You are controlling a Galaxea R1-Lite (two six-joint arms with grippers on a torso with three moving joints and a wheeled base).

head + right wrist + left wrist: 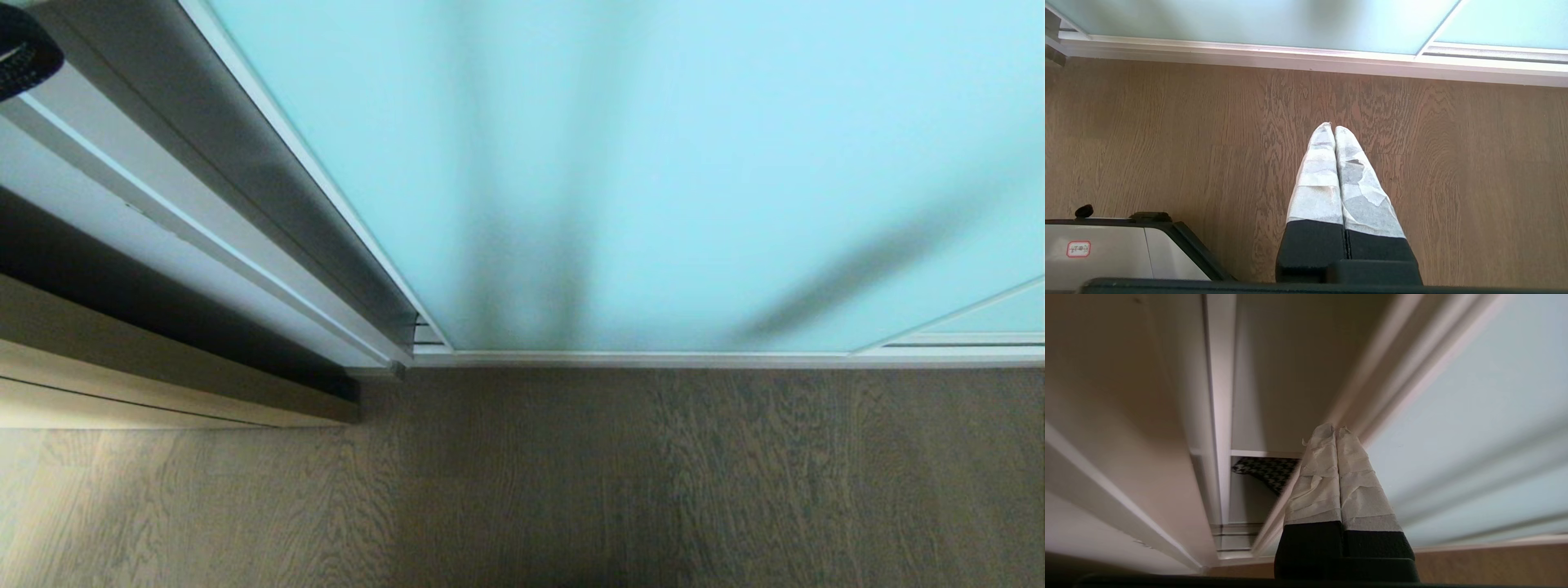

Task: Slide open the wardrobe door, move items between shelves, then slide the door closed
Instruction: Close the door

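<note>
**Door nearly shut, left gripper at its edge**

While the sliding wardrobe door (pixel 653 163) fills most of the head view, its frosted aqua panel reaches almost to the wardrobe's left side, so only a narrow gap is left there. Its silver-white frame meets the bottom track just above the grey wood-grain floor (pixel 571 490). A light wood cabinet (pixel 163 392) stands to the left of the wardrobe.

Through the gap, the left wrist view shows a white shelf (pixel 1265 453) with white walls. Below that board sits the cushion (pixel 1267 471); only a houndstooth corner is visible, the rest hidden. Which shelf it started on cannot be told.

Left gripper (pixel 1335 430): taped fingers pressed together, holding nothing, tips right at the door's frame edge. Whether they touch it cannot be told.

Right gripper (pixel 1333 128): fingers likewise pinched together and empty, hanging over bare floor in front of the door, well apart from the work. Judged parked.

Progress, as a judgement: either the opening has barely begun or the closing is nearly done; the frames alone do not settle it. If closing, what remains is to slide the door across the last gap and withdraw the left arm.
</note>
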